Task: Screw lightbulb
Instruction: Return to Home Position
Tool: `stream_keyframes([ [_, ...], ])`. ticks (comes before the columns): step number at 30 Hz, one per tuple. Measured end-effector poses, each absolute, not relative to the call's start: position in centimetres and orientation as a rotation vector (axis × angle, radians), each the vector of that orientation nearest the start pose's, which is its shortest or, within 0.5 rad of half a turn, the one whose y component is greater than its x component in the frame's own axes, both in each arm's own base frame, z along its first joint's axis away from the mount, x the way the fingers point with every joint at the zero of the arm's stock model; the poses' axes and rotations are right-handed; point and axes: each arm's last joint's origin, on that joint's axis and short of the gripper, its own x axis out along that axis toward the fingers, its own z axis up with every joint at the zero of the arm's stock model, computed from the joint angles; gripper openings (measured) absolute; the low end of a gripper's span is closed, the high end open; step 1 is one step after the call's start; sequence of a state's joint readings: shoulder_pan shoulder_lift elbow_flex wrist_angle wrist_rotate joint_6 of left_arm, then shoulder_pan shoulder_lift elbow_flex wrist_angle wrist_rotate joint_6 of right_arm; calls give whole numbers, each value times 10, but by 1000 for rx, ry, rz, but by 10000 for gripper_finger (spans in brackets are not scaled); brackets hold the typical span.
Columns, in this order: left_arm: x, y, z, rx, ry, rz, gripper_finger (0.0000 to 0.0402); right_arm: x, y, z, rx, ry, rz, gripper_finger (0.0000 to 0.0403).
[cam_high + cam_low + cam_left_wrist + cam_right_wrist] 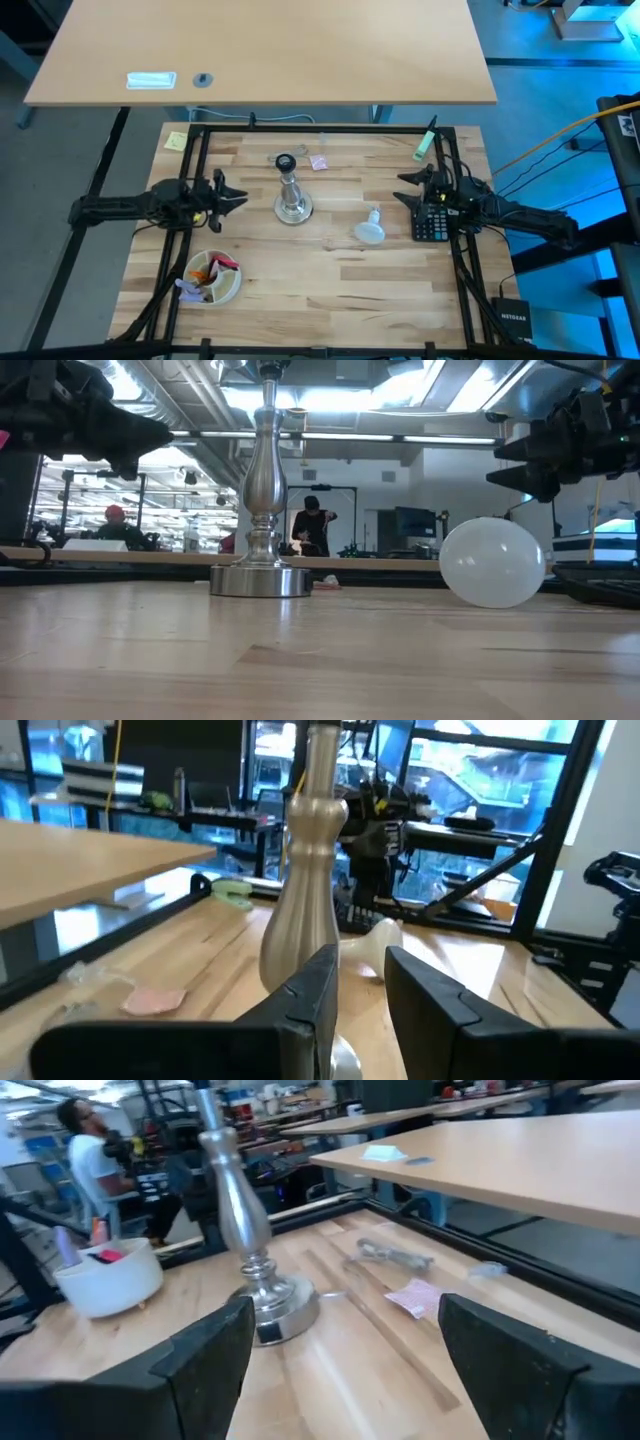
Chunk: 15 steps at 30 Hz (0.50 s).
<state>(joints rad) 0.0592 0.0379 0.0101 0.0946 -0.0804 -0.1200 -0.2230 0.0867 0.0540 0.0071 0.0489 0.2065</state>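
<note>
From above, the lightbulb [370,231] lay on its side on the bench [330,290], just to the right of the silver lamp [291,192] and not touching it. The black socket on top of the lamp was empty. The left end effector [238,197] hung at the left edge of the bench, pointing at the lamp. The right end effector [405,187] hung at the right edge, above a calculator [430,222]. Neither one held anything. A white bowl [236,286] with small things in it stood in the front left part.

From bench height, the globe of the bulb rested on the wood right of the lamp foot, well apart from it, and both arms were high over the surface.

In the left wrist view, the two fingers [310,990] stood a little apart, with only air between them. The lamp stem was straight ahead, and the bulb was behind it.

In the right wrist view, the fingers [210,1350] were wide apart and empty, facing the lamp and the bowl. The bulb did not show there. A person [85,1150] was in the room beyond.

In my judgement, the bulb was out of the lamp and released, and the arms were at or near their rest pose. If the bulb must end in the socket, it would have to be picked up and screwed in.
</note>
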Motion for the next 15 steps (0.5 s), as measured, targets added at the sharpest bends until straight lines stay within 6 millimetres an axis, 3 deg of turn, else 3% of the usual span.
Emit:
stream_keyframes([
  [11,97,8,174,-70,-89,137,76,96,-17,170,220,-49,-138,321],
  [15,97,8,168,-65,-29,136,76,97,-16,168,214,-40,-175,321],
])
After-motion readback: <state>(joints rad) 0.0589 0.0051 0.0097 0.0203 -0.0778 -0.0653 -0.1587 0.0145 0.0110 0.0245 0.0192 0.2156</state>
